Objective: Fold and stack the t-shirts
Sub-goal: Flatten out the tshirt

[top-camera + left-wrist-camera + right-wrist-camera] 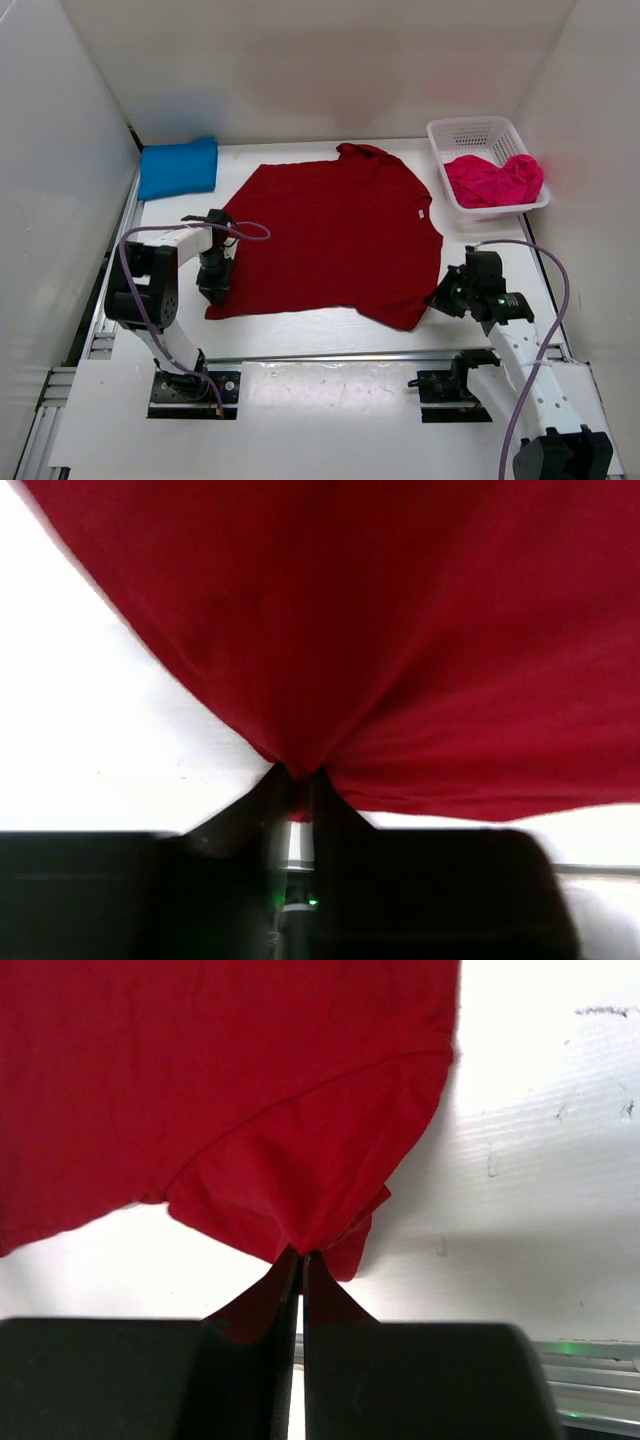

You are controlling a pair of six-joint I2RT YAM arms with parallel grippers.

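Red shirt (335, 235): flat on table (300, 345). Left claw (295, 778), right claw (301, 1257) each pinched shut on a near corner (blue shirt (178, 167) looks folded). First fold pending: lift both corners evenly.

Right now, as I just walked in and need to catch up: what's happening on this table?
Both arms are on the dark red t-shirt, spread flat on the table: the left pincer pinches its near left corner, the right pincer its near right corner. A blue t-shirt sits folded at the far left; a pink t-shirt lies crumpled in the white mesh basket.
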